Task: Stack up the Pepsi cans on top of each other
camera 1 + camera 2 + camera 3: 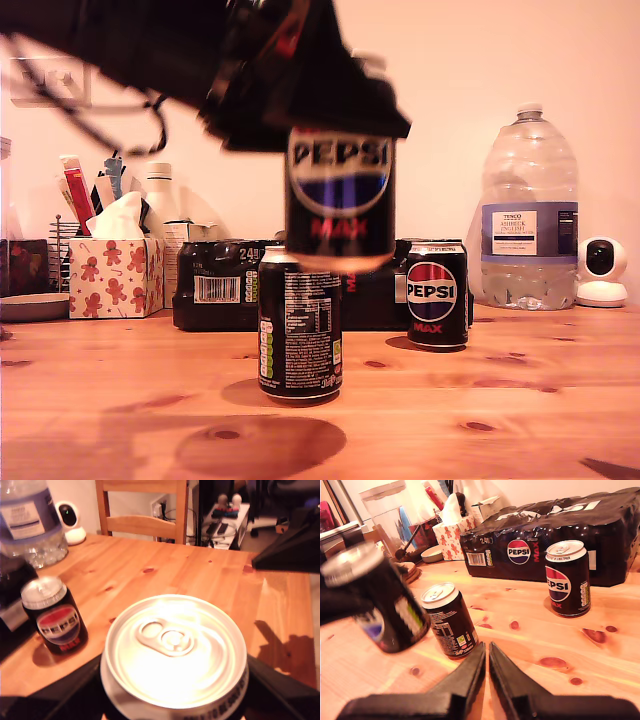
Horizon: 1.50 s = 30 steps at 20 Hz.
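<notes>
My first gripper [322, 112] is shut on a black Pepsi can [340, 195], held by its upper part in the air. The silver lid [175, 647] fills the first wrist view. A second Pepsi can [299, 325] stands on the table with its white text facing the exterior camera. The held can's base overlaps that can's rim in the exterior view and sits slightly to the exterior view's right of it. The second wrist view shows the held can [380, 605] blurred, tilted and apart from the standing one [450, 620]. A third Pepsi can [437, 295] stands farther back. My second gripper [487, 652] is shut and holds nothing.
A black shrink-wrapped multipack [215, 285] lies along the back of the wooden table [480, 400]. A big clear water bottle [528, 215] and a small white camera [602, 272] stand at the exterior view's right. A gingerbread tissue box [115, 275] stands at its left. A wooden chair [142, 510] stands beyond the table.
</notes>
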Each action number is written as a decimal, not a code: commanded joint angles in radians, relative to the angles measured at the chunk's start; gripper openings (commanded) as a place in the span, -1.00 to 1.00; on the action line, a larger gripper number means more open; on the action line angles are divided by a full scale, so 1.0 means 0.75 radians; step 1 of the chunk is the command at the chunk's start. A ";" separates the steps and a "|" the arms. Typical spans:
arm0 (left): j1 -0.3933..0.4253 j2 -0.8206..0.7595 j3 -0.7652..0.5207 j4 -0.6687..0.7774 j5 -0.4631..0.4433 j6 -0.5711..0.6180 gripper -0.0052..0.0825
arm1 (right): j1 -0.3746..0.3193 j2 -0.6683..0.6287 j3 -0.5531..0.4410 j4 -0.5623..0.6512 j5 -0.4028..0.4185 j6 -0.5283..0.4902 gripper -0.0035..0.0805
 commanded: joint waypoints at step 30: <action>0.340 0.157 0.169 0.155 0.193 -0.006 -0.21 | 0.006 -0.008 -0.023 -0.002 0.056 -0.001 -0.95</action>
